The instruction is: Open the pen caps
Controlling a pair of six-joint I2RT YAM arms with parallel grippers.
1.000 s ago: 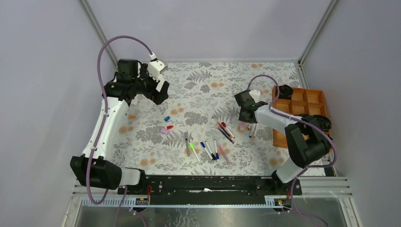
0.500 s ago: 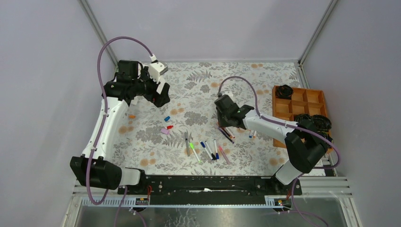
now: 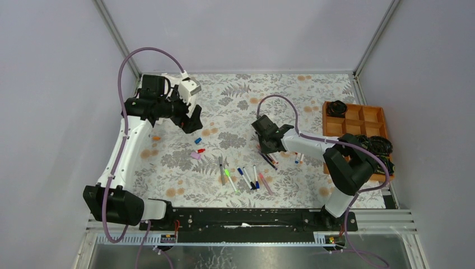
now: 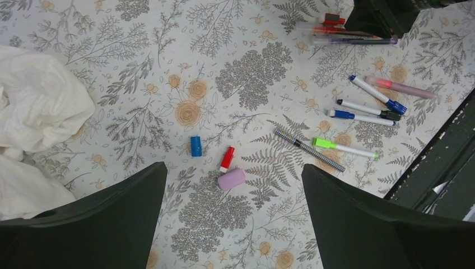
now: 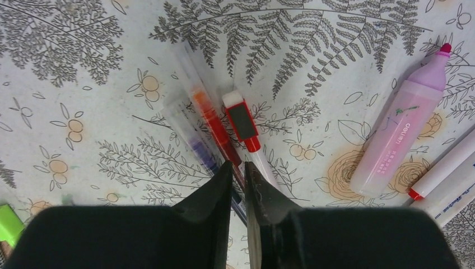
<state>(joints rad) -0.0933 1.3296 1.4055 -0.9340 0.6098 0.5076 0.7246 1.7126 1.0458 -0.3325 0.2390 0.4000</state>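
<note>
Three loose pen caps lie together: blue (image 4: 195, 146), red (image 4: 227, 159) and pink (image 4: 232, 179); in the top view the blue cap (image 3: 198, 140) lies at left centre. My left gripper (image 4: 233, 167) hangs open and empty above them, also seen in the top view (image 3: 191, 120). Several pens (image 3: 246, 178) lie in the middle, among them a green-ended one (image 4: 341, 148). My right gripper (image 5: 238, 165) is shut, with only a slit between the jaws. It hovers just over a red pen (image 5: 212, 120) and a purple pen (image 5: 196, 147), which run on beneath its fingers.
A pink highlighter (image 5: 403, 134) lies right of the right gripper, with white pens (image 5: 448, 174) beside it. An orange compartment tray (image 3: 358, 126) stands at the right edge. A small orange piece (image 3: 156, 137) lies at far left. A white crumpled thing (image 4: 39, 112) shows at left.
My right gripper has moved left from the pink highlighter's spot to the red and purple pens. My left gripper has shifted a little down.
</note>
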